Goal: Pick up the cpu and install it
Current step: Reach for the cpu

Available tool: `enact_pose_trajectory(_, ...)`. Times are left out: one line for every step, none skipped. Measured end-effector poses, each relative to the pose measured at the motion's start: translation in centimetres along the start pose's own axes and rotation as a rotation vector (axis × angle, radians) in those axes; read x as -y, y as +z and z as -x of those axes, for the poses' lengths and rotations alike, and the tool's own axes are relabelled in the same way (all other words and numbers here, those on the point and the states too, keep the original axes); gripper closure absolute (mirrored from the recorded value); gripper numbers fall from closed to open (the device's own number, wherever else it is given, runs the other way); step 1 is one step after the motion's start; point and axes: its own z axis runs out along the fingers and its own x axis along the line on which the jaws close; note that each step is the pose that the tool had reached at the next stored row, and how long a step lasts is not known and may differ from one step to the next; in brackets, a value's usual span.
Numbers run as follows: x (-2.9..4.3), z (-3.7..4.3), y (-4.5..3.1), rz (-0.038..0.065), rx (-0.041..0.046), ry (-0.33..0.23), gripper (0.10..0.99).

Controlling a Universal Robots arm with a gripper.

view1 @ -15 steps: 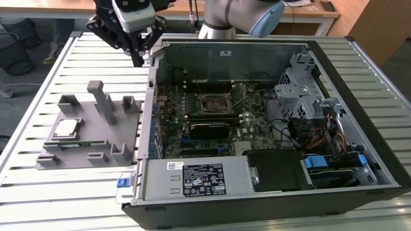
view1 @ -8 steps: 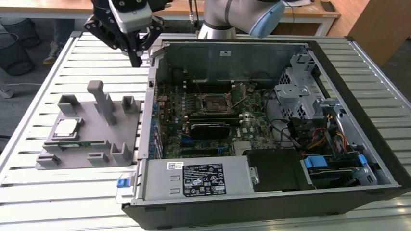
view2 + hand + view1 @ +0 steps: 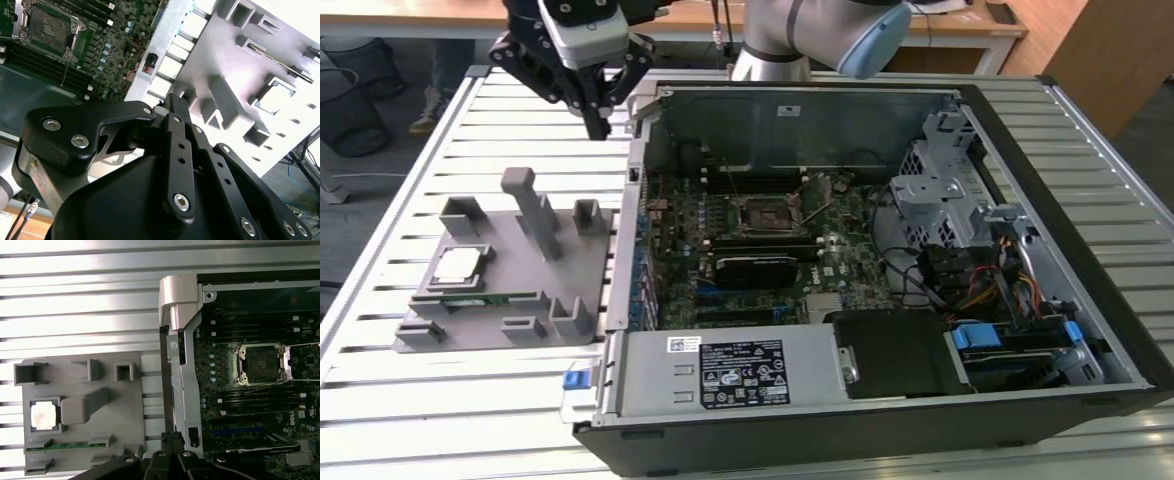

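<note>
Jaws pressed together, empty, hovering beside case wall (image 3: 638, 230); cpu (image 3: 458, 265) well apart, seated in gray holder (image 3: 514, 270).

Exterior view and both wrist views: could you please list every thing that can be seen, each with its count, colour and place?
small flat square cpu with silver-white metal top: one, silver-white, in a recess of the holder plate.
long narrow green memory stick: one, green, in a slot of the same plate, beside the cpu.
grey plastic holder plate: one, grey, on the table, at the exterior view's left of the case.
open black metal computer case: one, black, on the table.
green circuit board: one, green, inside the case.
silver-grey square socket frame with metal bracket: one, silver-grey, on the board.
white slatted metal table: one, white, under everything.
black gripper: one, black, shut on nothing, above the table by the case's far corner.
</note>
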Motion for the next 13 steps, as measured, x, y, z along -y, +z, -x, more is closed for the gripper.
enact_pose_trajectory(0.0, -0.05, 0.01, 0.0, 0.0, 0.0, 0.98)
enact_pose_trajectory(0.01, -0.1, 0.01, 0.0, 0.0001, 0.0, 0.98)
enact_pose_trajectory(0.01, -0.16, 0.01, 0.0, 0.0, 0.0, 0.98)
enact_pose_trajectory(0.02, -0.2, 0.02, 0.0, 0.0, 0.0, 0.98)
enact_pose_trajectory(0.02, -0.25, 0.03, 0.0, 0.0001, 0.0, 0.98)
enact_pose_trajectory(0.03, -0.31, 0.02, 0.0, 0.0, 0.0, 0.98)
enact_pose_trajectory(0.03, -0.36, 0.03, 0.0, 0.0, 0.0, 0.98)
enact_pose_trajectory(0.03, -0.42, 0.03, 0.0, 0.0, 0.0, 0.98)
enact_pose_trajectory(0.04, -0.48, 0.04, 0.0, 0.0, 0.0, 0.98)
enact_pose_trajectory(0.05, -0.54, 0.04, 0.0, 0.0, 0.0, 0.98)
enact_pose_trajectory(0.05, -0.6, 0.04, 0.0, -0.0001, 0.0, 0.98)
enact_pose_trajectory(0.06, -0.66, 0.05, 0.0, 0.0, 0.0, 0.98)
enact_pose_trajectory(0.06, -0.72, 0.05, 0.0, 0.0, 0.0, 0.98)
